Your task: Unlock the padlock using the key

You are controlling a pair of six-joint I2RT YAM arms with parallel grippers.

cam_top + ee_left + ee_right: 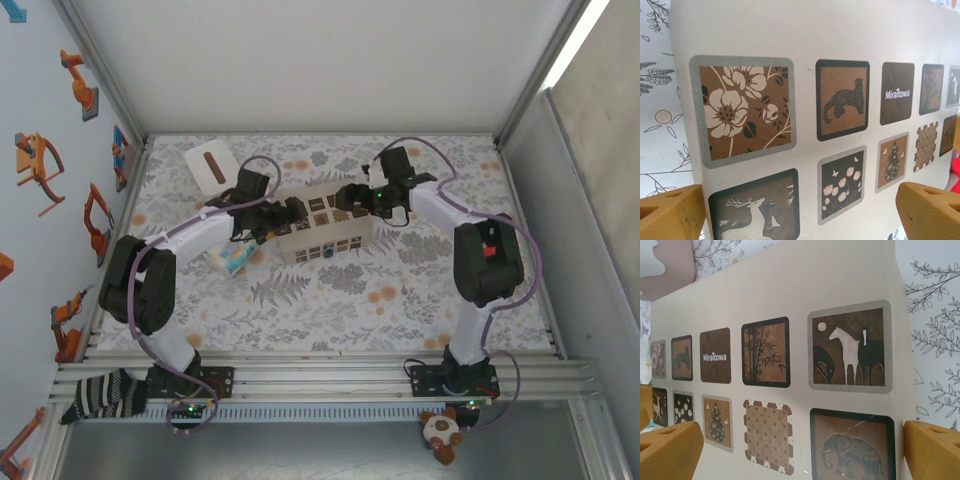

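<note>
The patterned table (400, 290) carries 1 long cardboard box (322, 225): light, stiff and smooth-faced, likely to slide, and best taken across its short ends. The padlock and key are hidden, I judge inside it; they would be small hard metal, the key needing a firm pinch. Both arms reach inward, elbows bent. The left gripper (283, 214) and right gripper (352, 196) face opposite ends, each with 2 yellow fingers (670, 212) spread wide, holding nothing.

From above and behind the arm bases (190, 383) the top external camera looks down on the whole tabletop (400, 290), while both wrist cameras sit very close over the picture-tiled box (325, 228), facing it from opposite ends and sharing its Miraitowa tile (897, 93).
</note>
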